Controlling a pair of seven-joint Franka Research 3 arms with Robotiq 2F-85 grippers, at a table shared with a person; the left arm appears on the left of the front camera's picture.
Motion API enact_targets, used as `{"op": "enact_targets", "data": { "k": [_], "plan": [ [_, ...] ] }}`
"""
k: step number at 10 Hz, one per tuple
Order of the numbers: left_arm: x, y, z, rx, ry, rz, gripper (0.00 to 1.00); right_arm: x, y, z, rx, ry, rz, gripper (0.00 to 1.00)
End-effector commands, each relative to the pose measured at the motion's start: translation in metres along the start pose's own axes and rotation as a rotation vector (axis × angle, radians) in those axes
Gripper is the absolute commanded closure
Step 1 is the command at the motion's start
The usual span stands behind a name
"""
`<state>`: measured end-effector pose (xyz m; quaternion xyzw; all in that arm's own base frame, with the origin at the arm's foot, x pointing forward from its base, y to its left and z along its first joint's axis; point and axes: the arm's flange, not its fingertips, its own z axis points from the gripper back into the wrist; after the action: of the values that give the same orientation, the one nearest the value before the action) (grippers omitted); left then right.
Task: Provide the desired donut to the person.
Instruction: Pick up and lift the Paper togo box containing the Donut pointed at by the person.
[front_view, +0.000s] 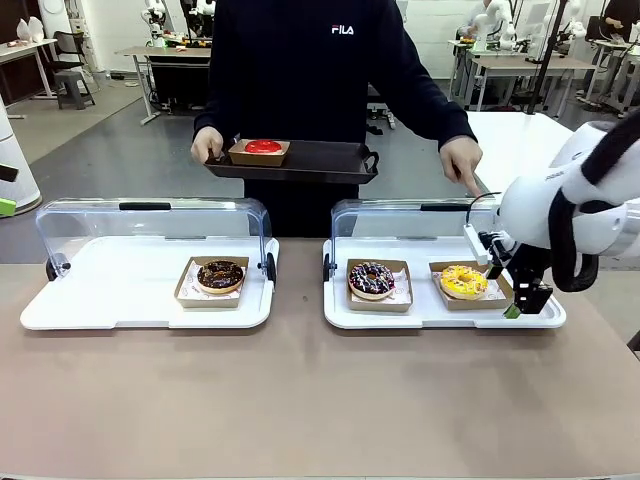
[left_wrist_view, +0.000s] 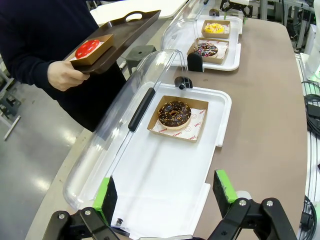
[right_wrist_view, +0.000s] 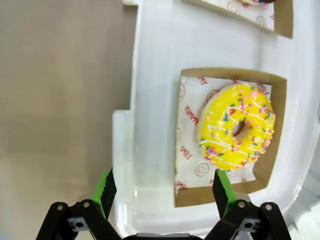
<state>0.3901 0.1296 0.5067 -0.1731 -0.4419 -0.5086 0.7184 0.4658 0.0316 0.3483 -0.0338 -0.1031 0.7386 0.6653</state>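
Wide-open right gripper (right_wrist_view: 165, 185) low over the yellow sprinkled donut (right_wrist_view: 237, 125) in its cardboard boat (right_wrist_view: 280, 145) (contact unclear). Equally wide left gripper (left_wrist_view: 167, 192) off to the left of the white display tray (left_wrist_view: 165, 165) holding the chocolate donut (left_wrist_view: 174, 114). Opposite, the person (front_view: 300, 80) holding a dark tray (front_view: 320, 160) bearing a red-glazed donut (front_view: 263, 147).

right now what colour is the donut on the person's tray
The donut is red; the left wrist view shows it best.

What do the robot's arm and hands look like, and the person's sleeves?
The right arm is glossy white with rounded joints, a black cable looping beside it. The right hand and left hand are black, two-fingered, with green pads. The person wears long dark navy sleeves and a white FILA logo.
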Motion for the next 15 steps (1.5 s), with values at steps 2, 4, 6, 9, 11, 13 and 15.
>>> {"op": "enact_targets", "data": {
  "k": [2, 4, 6, 9, 11, 13, 15],
  "plan": [
    [-0.001, -0.001, 0.000, 0.012, -0.017, -0.003, 0.00, -0.011, -0.020, -0.006, 0.002, 0.010, 0.010, 0.00],
    [-0.001, -0.001, 0.000, 0.012, -0.017, -0.003, 0.00, -0.013, -0.023, -0.009, -0.016, 0.015, 0.012, 0.00],
    [-0.001, -0.001, 0.000, 0.012, -0.017, -0.003, 0.00, -0.015, -0.027, -0.017, -0.004, 0.035, 0.000, 0.00],
    [-0.001, -0.001, 0.000, 0.012, -0.017, -0.003, 0.00, -0.020, -0.027, -0.022, 0.007, 0.021, -0.022, 0.00],
    [-0.001, -0.001, 0.000, 0.012, -0.017, -0.003, 0.00, -0.022, -0.028, -0.023, 0.011, 0.032, -0.027, 0.51],
    [-0.001, -0.001, 0.000, 0.012, -0.017, -0.003, 0.00, -0.022, -0.029, -0.023, 0.018, 0.023, -0.016, 1.00],
    [-0.001, -0.001, 0.000, 0.012, -0.017, -0.003, 0.00, -0.020, -0.030, -0.025, 0.018, 0.044, -0.003, 1.00]
  ]
}}
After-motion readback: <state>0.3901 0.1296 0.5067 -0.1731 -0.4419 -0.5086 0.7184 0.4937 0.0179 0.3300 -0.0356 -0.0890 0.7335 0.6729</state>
